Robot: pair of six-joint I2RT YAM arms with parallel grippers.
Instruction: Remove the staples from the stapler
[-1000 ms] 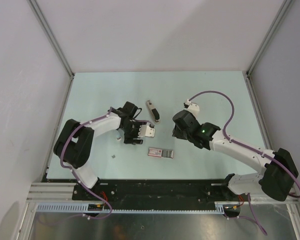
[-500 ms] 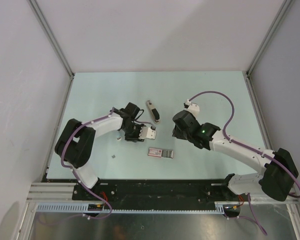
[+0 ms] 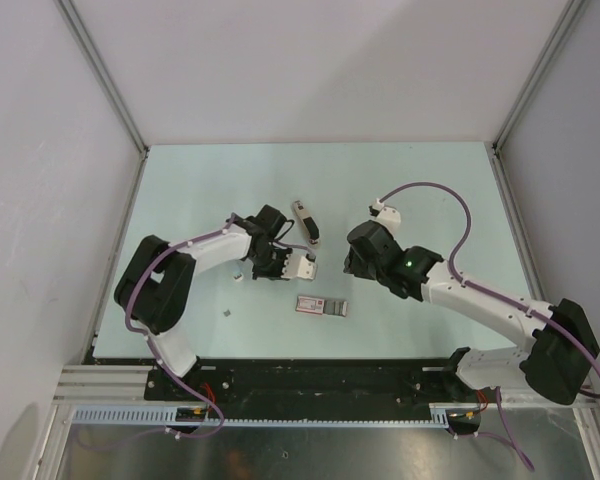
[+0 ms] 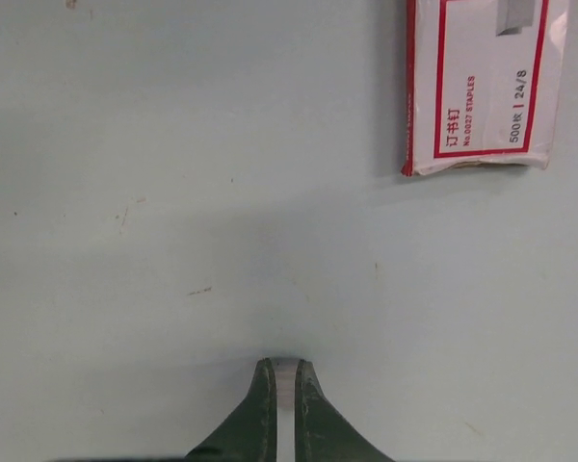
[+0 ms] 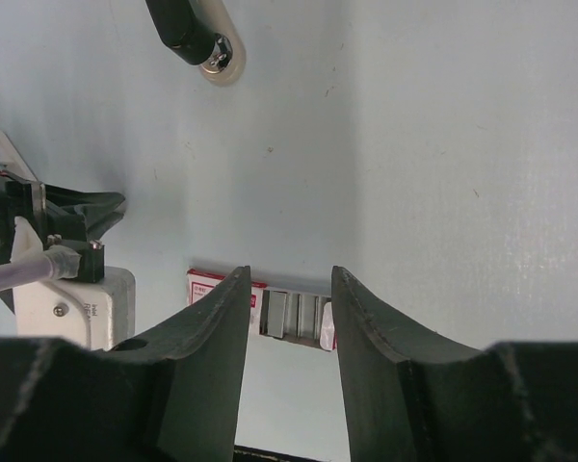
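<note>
Closing within the last second, left pincer [image 4: 285,371] stood clenched low over the counter [image 4: 173,192]. A pale sliver showed between its tips; staple or not, could not tell. Loose staples [image 3: 227,316] lay nearer the arm bases. Stapler [image 3: 306,222] sat apart. Right pincer [image 5: 289,281] was released, empty, above the box [image 4: 482,87]. Judged a pick attempt, unconfirmed.

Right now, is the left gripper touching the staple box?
Apart. The left wrist view shows the left gripper shut at the bottom edge, with a wide stretch of table between it and the staple box at top right.
</note>
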